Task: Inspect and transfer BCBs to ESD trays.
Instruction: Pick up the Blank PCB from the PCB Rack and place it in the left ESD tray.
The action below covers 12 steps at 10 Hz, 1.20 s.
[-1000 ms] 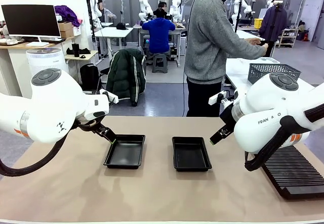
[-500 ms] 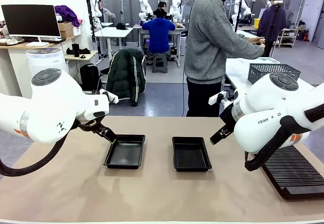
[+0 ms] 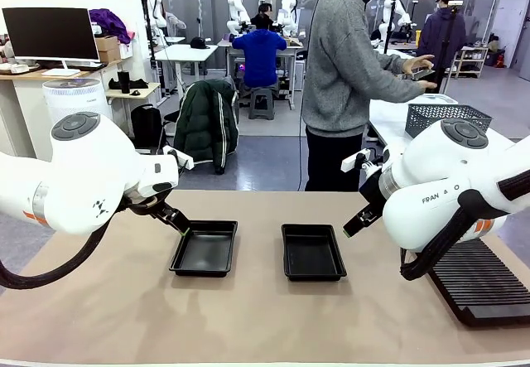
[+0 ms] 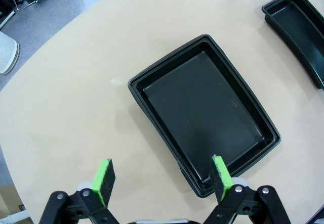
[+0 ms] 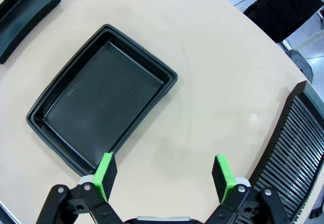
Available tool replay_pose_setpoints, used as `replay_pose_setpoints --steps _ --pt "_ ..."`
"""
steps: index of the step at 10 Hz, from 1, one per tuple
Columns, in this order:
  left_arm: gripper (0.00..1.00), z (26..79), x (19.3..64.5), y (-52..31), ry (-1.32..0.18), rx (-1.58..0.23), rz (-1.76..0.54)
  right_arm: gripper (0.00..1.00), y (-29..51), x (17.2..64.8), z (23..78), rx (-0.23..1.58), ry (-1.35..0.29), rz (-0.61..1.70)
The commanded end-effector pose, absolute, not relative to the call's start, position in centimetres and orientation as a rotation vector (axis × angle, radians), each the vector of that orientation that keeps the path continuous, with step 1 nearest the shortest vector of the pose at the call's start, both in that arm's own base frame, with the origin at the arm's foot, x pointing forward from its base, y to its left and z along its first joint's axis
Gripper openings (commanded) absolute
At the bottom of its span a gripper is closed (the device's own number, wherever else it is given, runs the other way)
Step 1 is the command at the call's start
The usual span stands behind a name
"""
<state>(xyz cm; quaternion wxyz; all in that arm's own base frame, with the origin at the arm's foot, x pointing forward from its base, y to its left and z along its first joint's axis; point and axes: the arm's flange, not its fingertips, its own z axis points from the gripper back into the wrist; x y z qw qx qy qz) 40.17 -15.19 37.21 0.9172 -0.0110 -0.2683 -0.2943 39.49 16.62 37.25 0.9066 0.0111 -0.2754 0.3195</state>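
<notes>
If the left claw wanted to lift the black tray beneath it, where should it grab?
Probably the raised rim of the left tray, with the left claw coming straight down, one finger inside, one outside. The tray lies flat on the table, so only that flared edge stands up to pinch.

On my feed the tan bench [image 3: 248, 317] carries a long black ribbed rack [image 3: 484, 288] at its right edge. Beyond it I see a person in a grey sweater [image 3: 339, 69], turned toward a side table holding a grey mesh basket [image 3: 447, 117]. A dark green jacket [image 3: 205, 123] hangs over a chair, and a monitor [image 3: 50, 34] sits at far left.
</notes>
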Motion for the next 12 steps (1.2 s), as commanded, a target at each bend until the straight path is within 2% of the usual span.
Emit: replay_pose_setpoints --steps 1,12 --pt "1.00 37.21 40.18 -15.17 -0.552 -0.023 -0.605 1.00 16.62 39.49 37.25 0.023 -0.569 0.659" --pt "1.00 37.21 40.18 -15.17 -0.552 -0.023 -0.605 1.00 16.62 39.49 37.25 0.023 -0.569 0.659"
